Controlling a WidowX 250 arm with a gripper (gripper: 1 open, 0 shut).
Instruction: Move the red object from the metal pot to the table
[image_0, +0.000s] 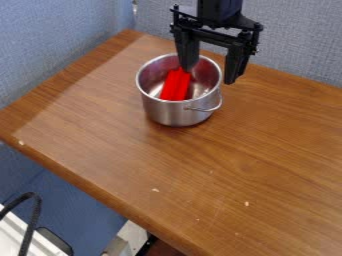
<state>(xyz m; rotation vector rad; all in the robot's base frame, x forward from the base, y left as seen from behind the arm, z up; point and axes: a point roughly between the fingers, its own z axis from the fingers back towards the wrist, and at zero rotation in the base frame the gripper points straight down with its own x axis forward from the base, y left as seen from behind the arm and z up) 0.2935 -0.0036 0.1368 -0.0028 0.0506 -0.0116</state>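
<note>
So the metal pot (178, 92) is my reference for everything here. Left of it there's a big stretch of bare table (80, 105), plenty of room to set something down, though the table's left corner and front edge aren't that far off, so a drop zone too far out could send the block over the side. In front of the pot is more open wood with just a few pale specks.

The red object (177, 82) is inside the pot, leaning against the back wall, tilted rather than flat. That's the tricky bit imo: angled block plus slick steel sides means the fingers could clip the rim or nudge the pot.

Above the pot's right and back rim hangs the gripper (210, 61), jaws spread wide, holding nothing. To the right of the pot, the table runs on wide and open, with the blue wall behind it.
</note>
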